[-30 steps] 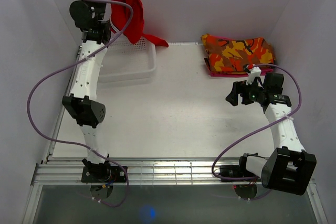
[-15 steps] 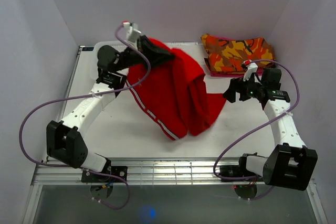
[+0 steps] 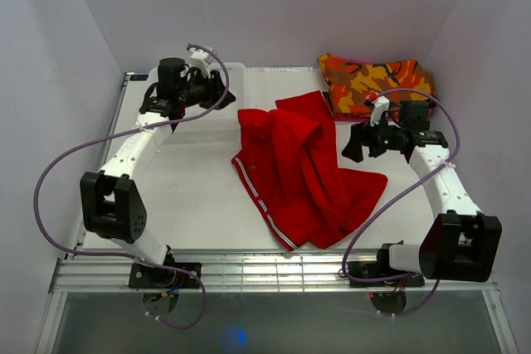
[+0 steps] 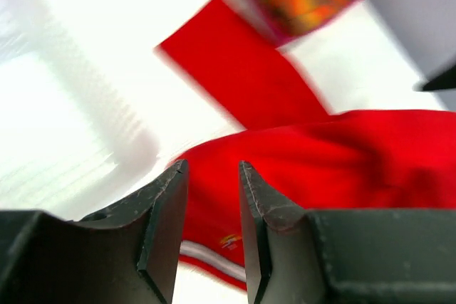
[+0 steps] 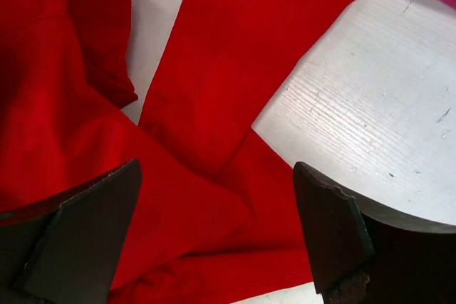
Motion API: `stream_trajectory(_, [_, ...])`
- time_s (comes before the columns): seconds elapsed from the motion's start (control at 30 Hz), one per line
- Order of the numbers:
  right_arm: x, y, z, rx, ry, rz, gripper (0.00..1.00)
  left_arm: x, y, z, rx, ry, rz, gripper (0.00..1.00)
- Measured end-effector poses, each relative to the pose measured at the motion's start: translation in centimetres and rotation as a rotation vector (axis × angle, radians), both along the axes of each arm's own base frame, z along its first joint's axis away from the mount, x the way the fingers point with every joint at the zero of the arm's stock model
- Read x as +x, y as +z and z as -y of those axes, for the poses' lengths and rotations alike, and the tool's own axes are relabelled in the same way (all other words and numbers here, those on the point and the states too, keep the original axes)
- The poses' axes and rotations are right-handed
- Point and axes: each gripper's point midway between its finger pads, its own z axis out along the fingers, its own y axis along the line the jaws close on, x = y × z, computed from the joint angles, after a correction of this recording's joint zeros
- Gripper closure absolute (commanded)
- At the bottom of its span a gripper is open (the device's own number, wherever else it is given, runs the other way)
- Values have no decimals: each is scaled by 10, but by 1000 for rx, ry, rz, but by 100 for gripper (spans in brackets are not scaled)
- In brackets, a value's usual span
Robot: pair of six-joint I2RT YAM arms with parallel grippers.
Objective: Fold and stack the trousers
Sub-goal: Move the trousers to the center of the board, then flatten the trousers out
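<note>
Red cloth had come down onto the table. Half a second before, the trousers had hung bunched from the left gripper in mid-air; now they lay loose in a rumpled heap, with a white side stripe along their near left edge. Nothing was folded yet: one leg lapped over the other, and a leg end pointed toward the back. Just over the trousers' right edge my right gripper hovered with its fingers spread wide and nothing between them. Beyond the trousers' far left corner, the left gripper had let go and pulled back, its jaws parted a little, empty and clear of the cloth. Behind the trousers to the right sat the folded camouflage garment, and behind them to the left a white basket. I judged the drop done, and spreading the trousers flat the next job before any fold.
</note>
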Motion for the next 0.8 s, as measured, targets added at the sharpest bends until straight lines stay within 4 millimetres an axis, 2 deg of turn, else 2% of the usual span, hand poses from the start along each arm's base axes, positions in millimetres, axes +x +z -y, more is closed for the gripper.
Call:
stream_trajectory(0.07, [-3,-3,-2,-8,14,-13,8,15,-26,-28,53,86,-58,56])
stream_trajectory(0.13, [-4,-6,-2,-16,19,-20,8,23,-66,-49,110,148,-149,64])
stream_trajectory(0.27, [-8,-11,1,-40,24,-37,7,17,-142,-65,212,192,-339,72])
stream_trajectory(0.37, [-12,-15,3,-57,27,-53,7,14,-182,-72,269,216,-433,75])
stream_trajectory(0.5, [-14,-18,6,-76,28,-62,7,22,-212,-77,303,247,-479,74])
stream_trajectory(0.6, [-16,-19,7,-86,33,-67,7,53,-219,-79,320,284,-452,74])
stream_trajectory(0.7, [-21,-23,8,-99,45,-83,7,103,-220,-87,315,339,-395,71])
stream_trajectory(0.77, [-25,-25,8,-108,59,-93,7,116,-217,-96,306,365,-394,67])
stream_trajectory(0.8, [-27,-27,8,-110,63,-96,7,124,-213,-104,297,381,-388,61])
